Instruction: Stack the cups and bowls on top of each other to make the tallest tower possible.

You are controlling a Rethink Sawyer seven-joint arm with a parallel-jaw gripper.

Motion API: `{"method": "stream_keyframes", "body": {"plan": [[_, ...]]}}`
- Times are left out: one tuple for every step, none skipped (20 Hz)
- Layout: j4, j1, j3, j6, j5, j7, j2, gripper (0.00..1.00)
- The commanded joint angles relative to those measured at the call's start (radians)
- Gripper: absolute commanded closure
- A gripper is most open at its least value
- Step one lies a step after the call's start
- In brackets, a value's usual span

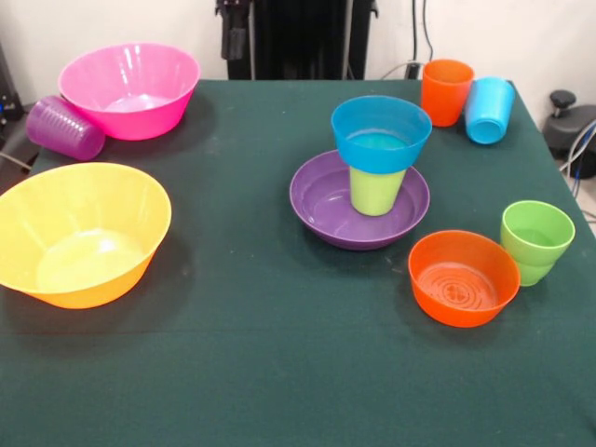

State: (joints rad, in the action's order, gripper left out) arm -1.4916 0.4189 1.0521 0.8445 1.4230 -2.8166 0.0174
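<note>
— While you look over the table, what do you count as done?

— You have three pieces up already. The tower (pixel 372 177) stands a little right of the table's middle: the wide purple bowl (pixel 321 200) at the bottom, the lime-yellow cup (pixel 375 191) standing in it, and the small blue bowl (pixel 381 133) sitting upright on the cup's top.

— And what is left for you?

— Most of it. The pink bowl (pixel 130 88) sits at the far left with the purple cup (pixel 63 128) lying on its side just beside it. The yellow-orange bowl (pixel 79 233) is at the near left. The orange cup (pixel 446 90) stands at the far right, and the light blue cup (pixel 489 110) lies tipped against it. The small orange bowl (pixel 463 277) and the green cup (pixel 535 240) stand close together at the near right.

— Where is your gripper?

— You can see it here, raised at the far edge of the table, but whether the jaws are apart or together cannot be told. I judge the task roughly a third done.
</note>
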Motion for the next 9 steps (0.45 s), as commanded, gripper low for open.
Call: {"method": "stream_keyframes", "body": {"plan": [[0.25, 0.027, -0.077, 0.141, 0.208, -0.512, -0.125, 1.0], [0.256, 0.026, -0.08, 0.152, 0.219, -0.525, -0.123, 1.0], [0.265, 0.028, -0.078, 0.168, 0.231, -0.55, -0.123, 1.0], [0.271, 0.029, -0.076, 0.18, 0.242, -0.565, -0.124, 1.0], [0.274, 0.033, -0.074, 0.193, 0.253, -0.583, -0.122, 1.0], [0.283, 0.037, -0.07, 0.204, 0.266, -0.6, -0.125, 1.0], [0.282, 0.043, -0.064, 0.214, 0.28, -0.608, -0.131, 1.0], [0.282, 0.045, -0.066, 0.215, 0.281, -0.613, -0.128, 1.0], [0.283, 0.051, -0.061, 0.235, 0.297, -0.629, -0.136, 1.0]]}}
